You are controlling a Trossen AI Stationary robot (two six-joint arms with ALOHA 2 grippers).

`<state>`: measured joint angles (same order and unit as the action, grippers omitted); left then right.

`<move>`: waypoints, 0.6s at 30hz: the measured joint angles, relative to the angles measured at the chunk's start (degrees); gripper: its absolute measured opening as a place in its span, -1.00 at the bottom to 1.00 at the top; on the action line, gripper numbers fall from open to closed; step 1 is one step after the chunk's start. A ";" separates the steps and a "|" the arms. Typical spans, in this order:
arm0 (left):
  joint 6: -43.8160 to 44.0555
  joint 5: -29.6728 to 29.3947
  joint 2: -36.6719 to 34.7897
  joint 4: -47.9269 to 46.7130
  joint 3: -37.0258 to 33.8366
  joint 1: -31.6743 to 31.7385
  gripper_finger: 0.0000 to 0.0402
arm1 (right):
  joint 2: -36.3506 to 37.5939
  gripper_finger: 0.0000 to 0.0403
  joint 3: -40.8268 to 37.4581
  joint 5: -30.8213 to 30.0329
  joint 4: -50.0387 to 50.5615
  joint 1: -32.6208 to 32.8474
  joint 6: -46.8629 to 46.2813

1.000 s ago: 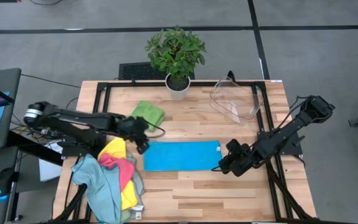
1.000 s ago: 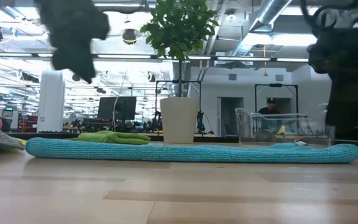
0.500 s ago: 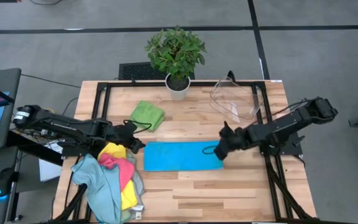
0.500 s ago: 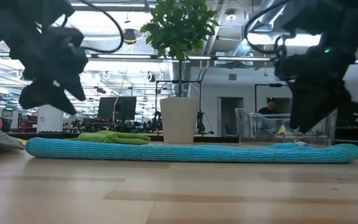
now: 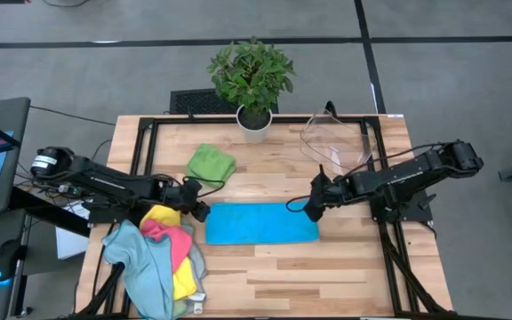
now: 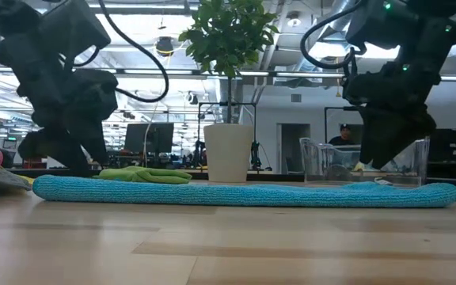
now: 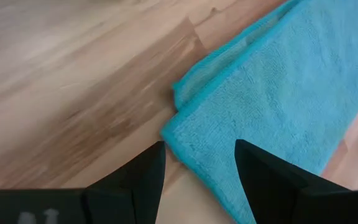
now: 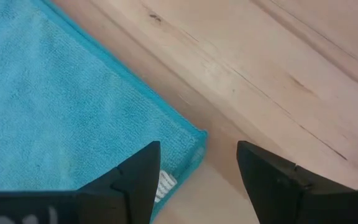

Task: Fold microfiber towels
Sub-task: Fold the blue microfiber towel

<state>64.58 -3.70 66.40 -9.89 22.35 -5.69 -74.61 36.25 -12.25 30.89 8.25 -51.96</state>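
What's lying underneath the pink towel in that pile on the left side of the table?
The pink towel lies on a yellow towel and a pale teal towel. Deeper in the pile, a grey towel shows at the right edge.

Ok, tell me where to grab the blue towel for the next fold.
Take the blue towel by its two far corners, coming down from above. It lies flat as a folded strip, and the open left gripper and right gripper already hover over those corners.

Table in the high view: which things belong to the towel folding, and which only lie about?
Job: blue towel, green folded towel, pile of towels, left gripper, right gripper.
Lying about: potted plant, clear plastic bin.
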 joint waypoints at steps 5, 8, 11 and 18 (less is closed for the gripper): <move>0.20 0.50 4.18 2.22 0.00 0.00 -0.07 | 0.00 0.19 0.00 0.00 -0.02 0.00 0.00; -0.03 1.52 6.60 4.20 0.12 0.00 -0.09 | 0.00 0.19 0.00 0.00 0.00 0.00 0.00; -0.18 1.18 7.06 5.97 0.12 0.00 -0.12 | 0.00 0.19 -0.02 0.00 0.00 0.00 0.00; -1.51 2.57 6.99 7.02 0.37 0.00 -0.45 | -0.86 0.10 -0.04 -0.68 0.07 -0.13 0.23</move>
<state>63.07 -1.13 73.38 -2.87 22.72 -5.69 -75.46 36.21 -12.93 30.96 8.12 -51.74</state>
